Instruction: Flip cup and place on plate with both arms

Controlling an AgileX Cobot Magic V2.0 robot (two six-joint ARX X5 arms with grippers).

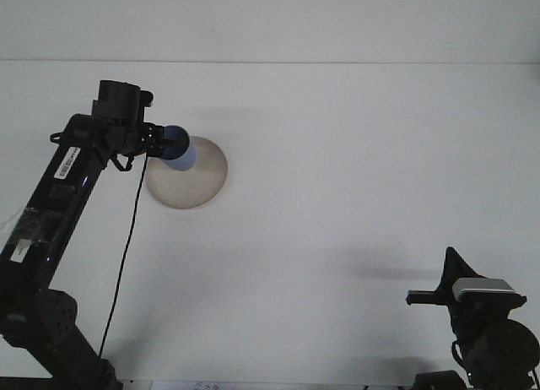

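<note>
A blue cup (179,148) hangs in my left gripper (160,143), which is shut on it at the upper left. The cup is tilted in the air, its base pointing down, over the left part of the beige plate (192,177). The plate rests flat on the white table (354,170). My left arm (63,187) reaches up from the lower left corner. My right gripper (434,295) stays low at the bottom right, far from the cup and plate; its fingers are not clear to me.
A black cable (126,246) dangles from the left wrist down to the arm's base. The table's far edge meets the wall along a line near the top of the view.
</note>
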